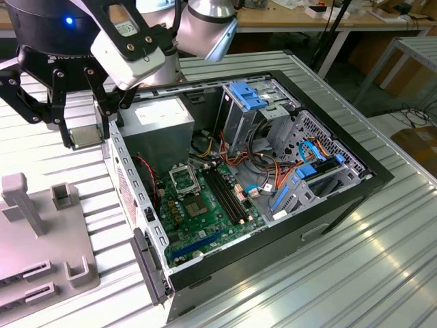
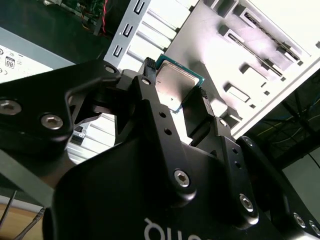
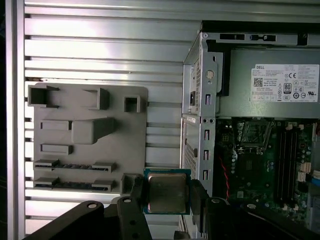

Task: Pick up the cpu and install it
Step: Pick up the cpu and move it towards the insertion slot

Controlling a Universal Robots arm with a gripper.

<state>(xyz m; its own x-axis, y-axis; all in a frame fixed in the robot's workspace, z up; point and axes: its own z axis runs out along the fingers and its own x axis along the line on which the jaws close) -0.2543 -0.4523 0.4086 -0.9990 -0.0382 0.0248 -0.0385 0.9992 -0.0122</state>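
Silver-grey metal lid with a thin green rim: the small flat square cpu (image 3: pixel 166 192) is gripped by the black two-finger gripper (image 2: pixel 176 80), fingers clamped on two opposite edges. The lid face is plain and matte, with rounded corners. It is held in the air above the ribbed aluminium table (image 3: pixel 100 50). Below it in the first wrist view are the edge of the grey moulded plastic fixture tray (image 3: pixel 90 132) and the side wall of the open black desktop computer case (image 1: pixel 328 205). Farther in lies the green motherboard (image 3: pixel 250 170) with its silver square socket frame (image 3: pixel 255 132), well apart from the cpu.
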